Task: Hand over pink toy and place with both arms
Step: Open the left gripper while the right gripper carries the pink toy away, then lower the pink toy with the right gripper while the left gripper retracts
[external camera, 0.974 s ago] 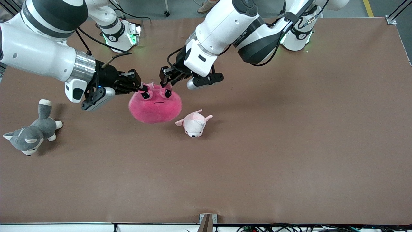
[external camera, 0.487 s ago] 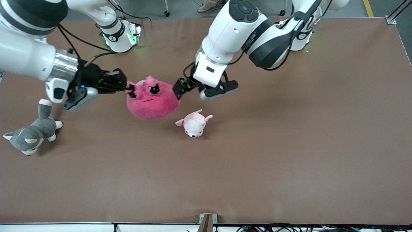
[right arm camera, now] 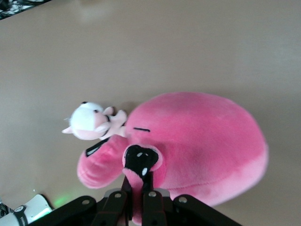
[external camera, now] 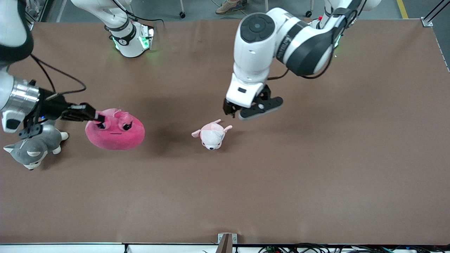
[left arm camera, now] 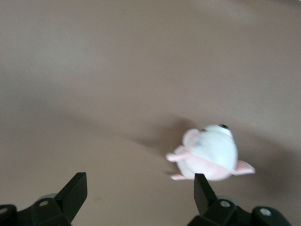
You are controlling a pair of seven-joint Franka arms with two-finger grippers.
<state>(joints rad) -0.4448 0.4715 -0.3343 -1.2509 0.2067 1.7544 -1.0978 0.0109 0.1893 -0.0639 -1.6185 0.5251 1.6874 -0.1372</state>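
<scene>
The right gripper point(external camera: 99, 118) is clamped on the upper edge of the large round hot-pink plush toy point(external camera: 116, 130), carrying it alone just beside the grey-and-white plush husky point(external camera: 33, 147) toward the right arm's end of the brown table point(external camera: 316, 158), apparently for placing. The left gripper point(external camera: 235, 113) hangs spread wide and empty over bare table just beside the small pale pink-and-white plush animal point(external camera: 212, 135), so its share of the handover looks finished.

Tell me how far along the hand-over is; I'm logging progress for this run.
The hand-over looks done: the left gripper has its jaws open and empty above the small pink-and-white plush. In hand: the right gripper, shut on the pink toy, carries it beside the grey husky plush. Left: setting it down and letting go.
</scene>
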